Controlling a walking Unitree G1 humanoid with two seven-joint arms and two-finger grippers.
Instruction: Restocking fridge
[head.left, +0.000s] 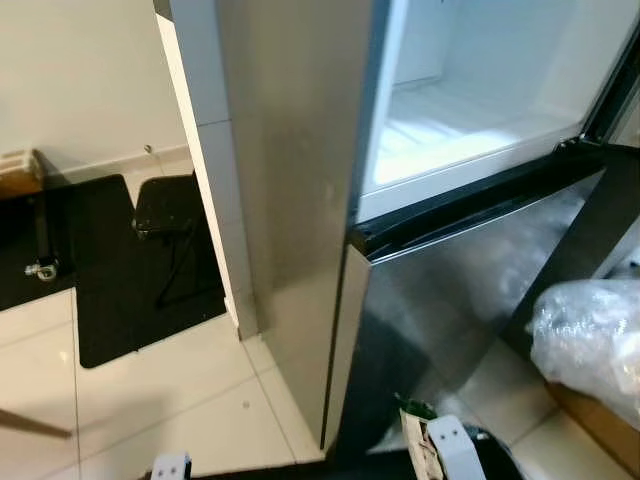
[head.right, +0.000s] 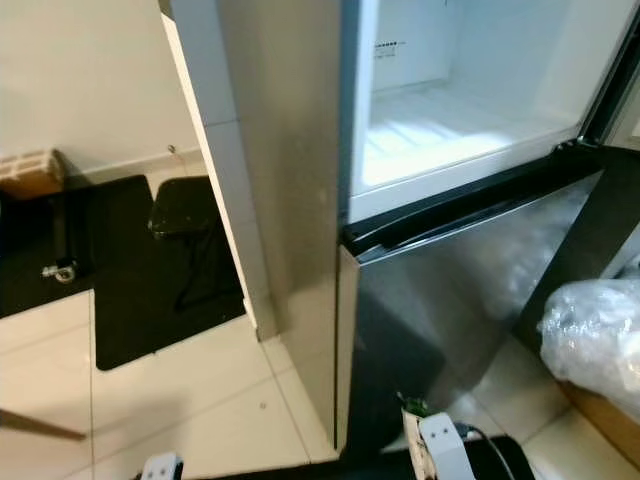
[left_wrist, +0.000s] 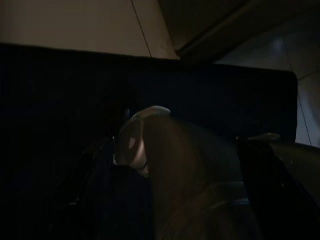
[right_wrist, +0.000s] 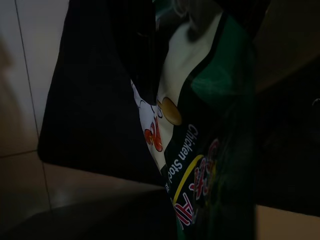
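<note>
- Beside the fridge (head.left: 300, 200), whose upper compartment (head.right: 460, 110) is standing open and lit, the lower door is staying closed.
- Low before the fridge, the right gripper (right_wrist: 150, 45) is gripping a green chicken-stock packet (right_wrist: 200, 150), its fingers closed on the top edge.
- Left of the fridge, a black mat (head.left: 110, 280) is lying on the tiles.
- Right of the fridge, a clear plastic bag (head.left: 590, 340) is sitting on a box.
- I cannot tell how the left gripper's jaws are standing; its view is dark.

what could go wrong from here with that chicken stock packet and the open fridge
1. The chicken stock packet is low near the floor, well below the open upper compartment; lifting it, it may catch on the compartment's front edge.
2. The plastic-wrapped bundle sits close on the robot's right; the right arm could brush it on the way up.
</note>
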